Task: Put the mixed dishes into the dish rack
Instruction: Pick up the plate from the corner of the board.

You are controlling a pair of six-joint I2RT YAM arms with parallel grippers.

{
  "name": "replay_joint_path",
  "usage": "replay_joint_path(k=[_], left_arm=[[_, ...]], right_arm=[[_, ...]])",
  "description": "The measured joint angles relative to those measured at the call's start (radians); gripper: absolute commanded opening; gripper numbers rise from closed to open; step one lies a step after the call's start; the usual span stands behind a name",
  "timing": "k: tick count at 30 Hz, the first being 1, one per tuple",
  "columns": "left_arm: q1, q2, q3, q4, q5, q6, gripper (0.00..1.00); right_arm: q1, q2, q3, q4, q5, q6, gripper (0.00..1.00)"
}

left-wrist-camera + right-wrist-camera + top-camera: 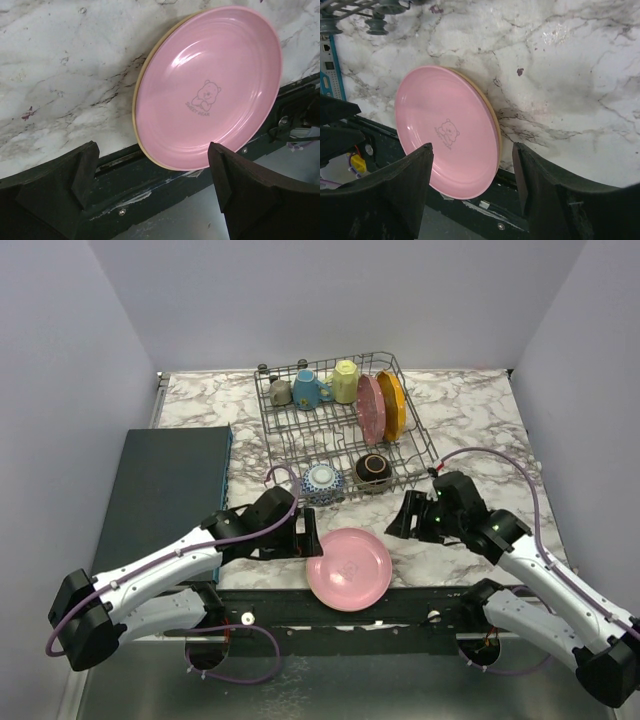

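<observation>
Though it's faint, pink plate [207, 87], "SWEET BEAR"

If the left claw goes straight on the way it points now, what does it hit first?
Most likely the pink plate. In the wrist view it lies straight ahead of the left claw, whose jaws stand open, with nothing in between. It would meet the rim first, though the gap is hard to judge.

Table [480, 430]: dish rack [290, 440] at centre rear; mat [170, 490] alongside, to rack's left; in rack, back row: three mugs [307, 390] side by side; to their right, two plates [372, 410] on edge, close together; rack's front end: two bowls [374, 469] side by side; lone plate [349, 568] lying flat in front of rack, at table's near edge, overhanging rail betw. arm bases; left gripper [312, 540] just left of it; right gripper [398, 522] near, to its right-rear.
</observation>
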Motion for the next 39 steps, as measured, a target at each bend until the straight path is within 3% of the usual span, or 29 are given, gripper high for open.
replay_joint_path(k=[11,18,31,39], left_arm=[[-0.032,0.025,-0.081,0.046,-0.027,-0.057,0.99],[-0.035,0.056,-0.134,0.116,-0.022,-0.077,0.98],[-0.038,0.108,-0.145,0.183,-0.014,-0.072,0.82],[-0.038,0.131,-0.153,0.207,-0.011,-0.067,0.77]], right_arm=[[0.0,0.134,-0.063,0.069,-0.079,0.027,0.5],[0.0,0.182,-0.102,0.107,-0.099,0.034,0.46],[0.014,0.266,-0.113,0.134,-0.116,0.032,0.35],[0.03,0.316,-0.113,0.139,-0.116,0.031,0.27]])
